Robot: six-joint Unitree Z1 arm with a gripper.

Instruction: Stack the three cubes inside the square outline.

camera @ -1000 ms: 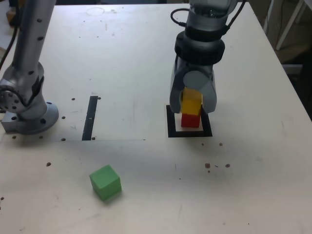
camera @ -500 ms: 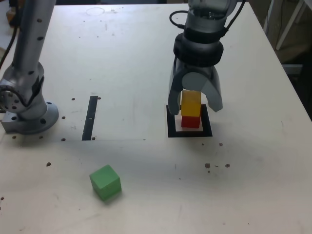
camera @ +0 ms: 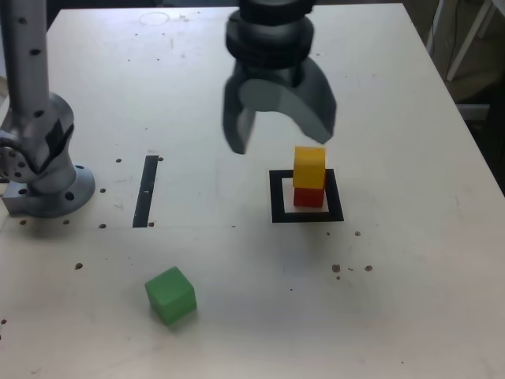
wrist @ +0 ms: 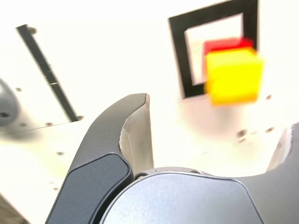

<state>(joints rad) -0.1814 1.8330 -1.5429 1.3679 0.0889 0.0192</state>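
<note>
Gripper (camera: 280, 126) lifted off the yellow cube (camera: 309, 168) toward exterior view's left, jaws spread, empty; red cube (camera: 308, 197) half hidden beneath; wrist view blurred.

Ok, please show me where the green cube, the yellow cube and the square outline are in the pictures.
green cube (camera: 170, 294): exterior view, on its front face.
yellow cube (camera: 309, 167): exterior view, on its front face, atop the red cube.
square outline (camera: 277, 197): exterior view, on the black band at that view's left.

Wrist view: yellow cube (wrist: 233, 76) blurred, hides most of red cube (wrist: 223, 45); square outline (wrist: 212, 44) cut off.
</note>
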